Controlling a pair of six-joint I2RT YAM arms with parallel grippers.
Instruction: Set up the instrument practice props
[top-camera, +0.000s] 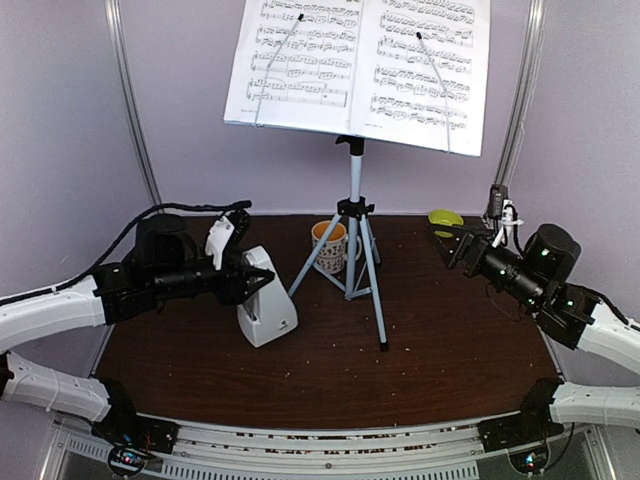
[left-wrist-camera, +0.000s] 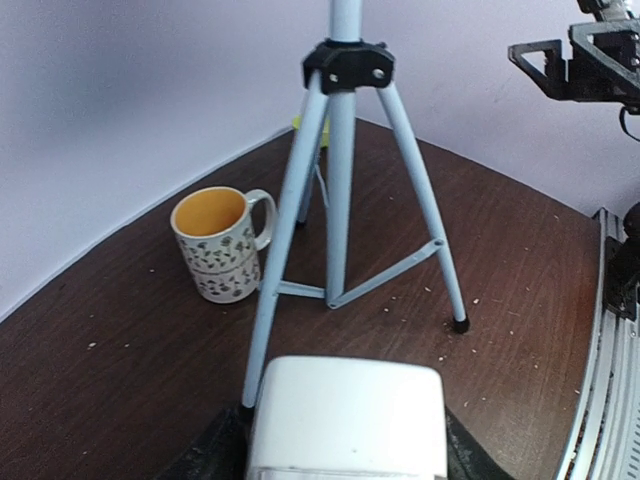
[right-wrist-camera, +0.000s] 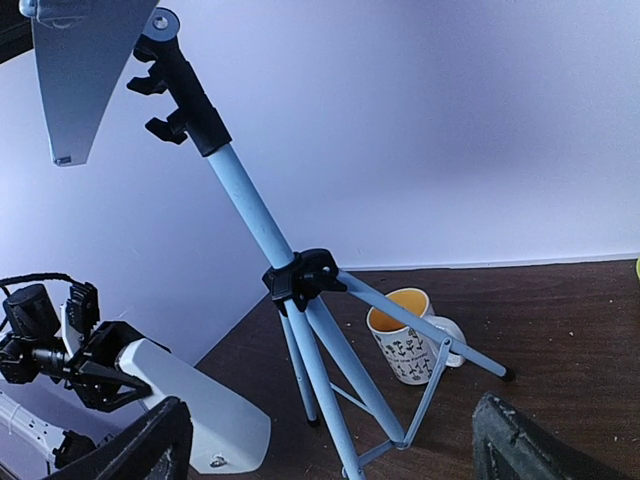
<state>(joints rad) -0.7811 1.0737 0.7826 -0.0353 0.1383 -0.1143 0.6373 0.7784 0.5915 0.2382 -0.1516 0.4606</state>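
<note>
top external alone shows sheet-music pages; left fingers pinch the metronome, right fingers spread.

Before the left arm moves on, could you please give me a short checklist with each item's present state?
1. Left gripper holds metronome: ok, jaws shut on its top.
2. Metronome set down level: cannot tell, looks tilted.
3. Stand upright: ok.
4. Both sheets on stand: ok.
5. Mug clear of metronome: ok, by the stand's legs.
6. Right gripper out of the way: ok, open near the bowl.
</note>
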